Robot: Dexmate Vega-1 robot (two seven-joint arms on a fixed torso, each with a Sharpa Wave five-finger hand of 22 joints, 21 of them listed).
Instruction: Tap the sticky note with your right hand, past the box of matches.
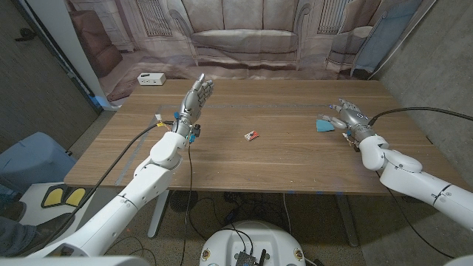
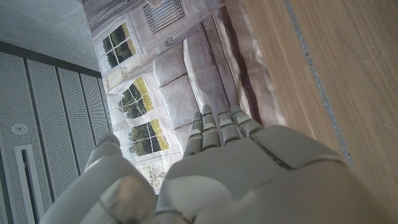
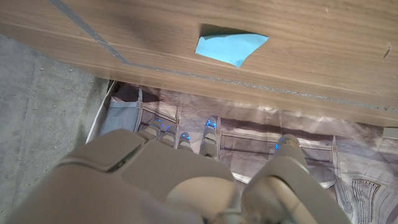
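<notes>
Head view: a wooden table (image 1: pixel 244 159) with the robot's two arms reaching in from the near corners. The left hand (image 1: pixel 195 99) is raised above the left part of the table, fingers extended and close together, holding nothing. The right hand (image 1: pixel 352 118) lies at the right side of the table, fingers loosely apart and holding nothing, just beside a blue sticky note (image 1: pixel 324 125) on its left; whether they touch cannot be told. A small box of matches (image 1: pixel 253 135) lies near the table's middle, well apart from both hands. A white power strip (image 1: pixel 151 78) sits on the table at the far left corner.

Left wrist view: the palm side of the left hand (image 2: pixel 236 168), fingers straight and side by side, with a printed backdrop (image 2: pixel 155 93) beyond.

Right wrist view: the sticky note (image 3: pixel 229 47) lies on the table with one edge lifted, casting a shadow, clear of the right hand's fingertips (image 3: pixel 186 138).
</notes>
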